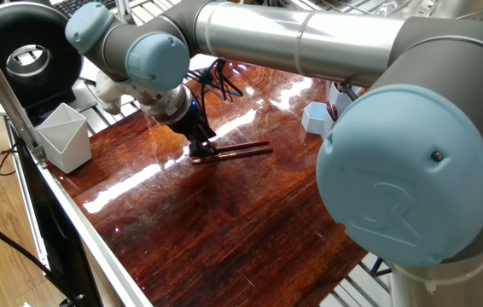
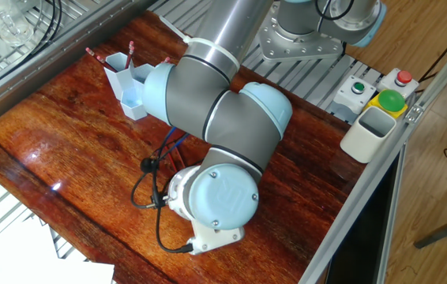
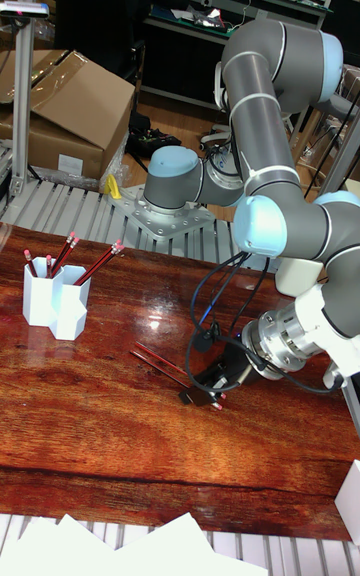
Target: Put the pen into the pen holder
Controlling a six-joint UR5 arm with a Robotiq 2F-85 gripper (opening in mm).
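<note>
Two dark red pens (image 1: 240,150) lie side by side on the wooden table (image 1: 224,222); they show again as the pens (image 3: 158,357) in the tall view. My gripper (image 1: 200,150) is down at their left end, its black fingers (image 3: 203,391) on either side of a pen's tip and slightly apart. No pen is lifted. The light blue pen holder (image 1: 316,117) stands at the far right of the table, apart from the gripper. In the tall view the pen holder (image 3: 55,302) has several red pens standing in it. In the other fixed view the arm hides the gripper, and the pen holder (image 2: 128,84) is at the back.
A pale grey-white angular cup (image 1: 63,136) stands at the table's left edge. A white box (image 2: 368,132) and a button panel (image 2: 389,99) sit by the table's rail. Black cables (image 2: 151,197) hang from the wrist. White papers (image 3: 150,546) lie at the front.
</note>
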